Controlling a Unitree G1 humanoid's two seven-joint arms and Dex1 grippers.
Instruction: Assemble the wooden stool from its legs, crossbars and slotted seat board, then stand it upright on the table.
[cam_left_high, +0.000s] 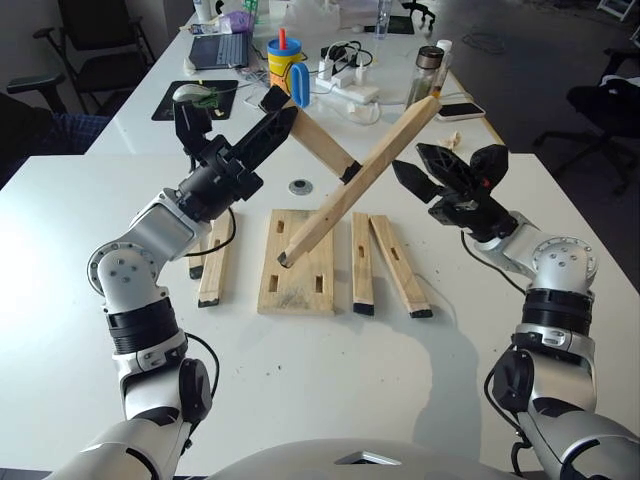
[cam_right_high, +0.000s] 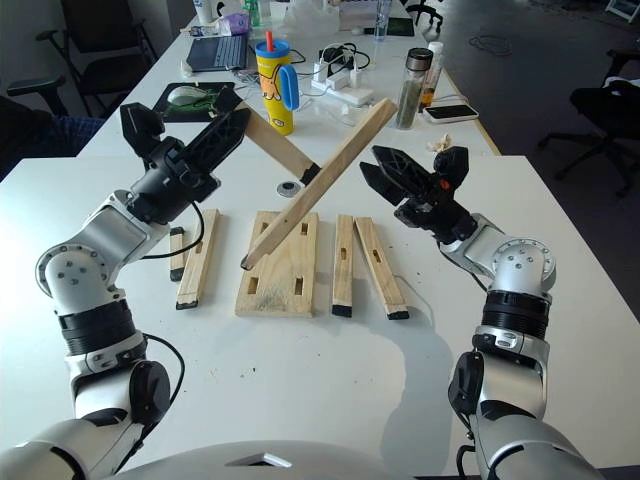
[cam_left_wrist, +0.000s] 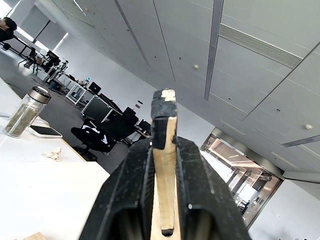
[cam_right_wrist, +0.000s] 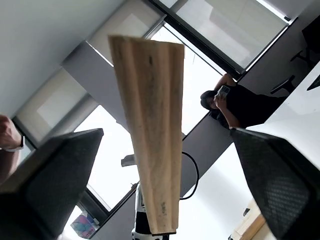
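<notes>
My left gripper (cam_left_high: 272, 128) is shut on a short wooden leg (cam_left_high: 322, 140) with black end caps, held in the air at a slant; the left wrist view shows the leg (cam_left_wrist: 165, 150) clamped between both fingers. Its far end meets a longer wooden leg (cam_left_high: 375, 165) that leans across it. That leg's lower end hangs in the air above the slotted seat board (cam_left_high: 298, 290), which lies flat on the table. My right gripper (cam_left_high: 420, 170) is open just right of the long leg. In the right wrist view this leg (cam_right_wrist: 152, 125) stands between the spread fingers (cam_right_wrist: 50, 175) without touching them.
Two loose bars (cam_left_high: 362, 262) (cam_left_high: 400, 265) lie right of the board, and two more (cam_left_high: 215, 270) (cam_left_high: 197, 268) lie left of it. A cable grommet (cam_left_high: 300, 186) sits behind the board. On the table beyond are a yellow cup (cam_left_high: 285, 65), a jar (cam_left_high: 428, 75) and a phone (cam_left_high: 460, 110).
</notes>
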